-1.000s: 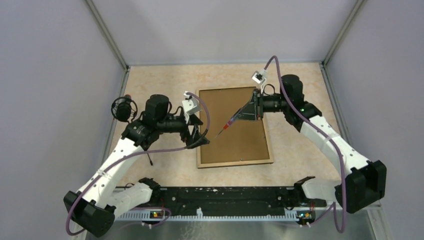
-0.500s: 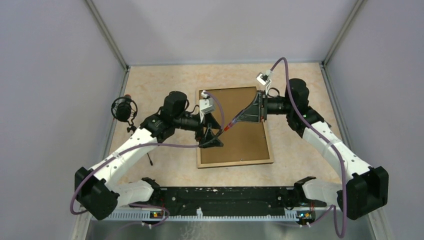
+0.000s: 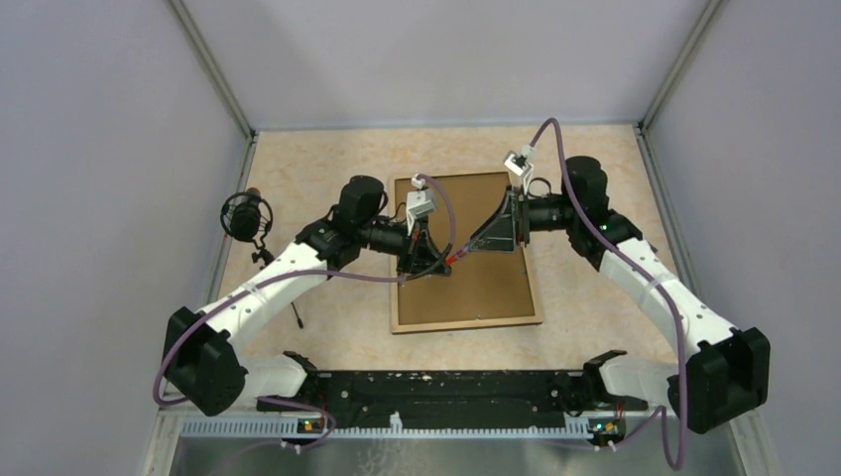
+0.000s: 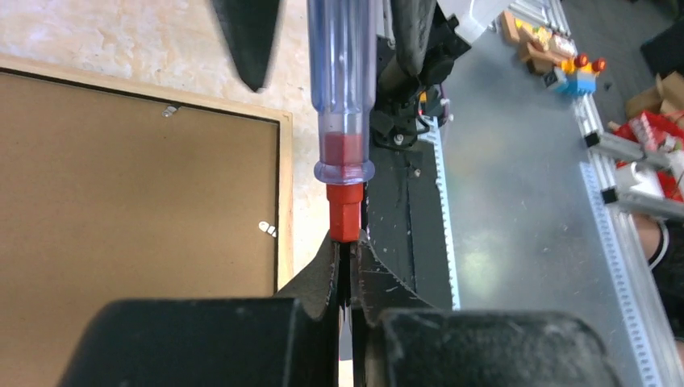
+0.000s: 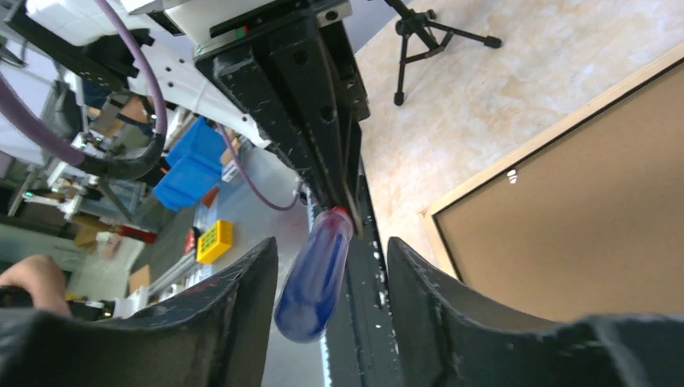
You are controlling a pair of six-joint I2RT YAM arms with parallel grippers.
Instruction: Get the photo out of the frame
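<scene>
Screwdriver [image 4: 343, 121] lies level above the frame [image 3: 476, 288], left gripper [image 4: 347, 250] clamped on its thin shaft just past the red neck, right gripper [image 5: 331, 250] spread loosely around its handle.

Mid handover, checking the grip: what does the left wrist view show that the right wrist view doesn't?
Left wrist only: up close, the left pincer shut on the shaft just past the red end of the screwdriver. Right wrist only: a black tripod. Both: the right pincer, fingers apart either side of the handle, the screwdriver and the brown back of the frame.
</scene>
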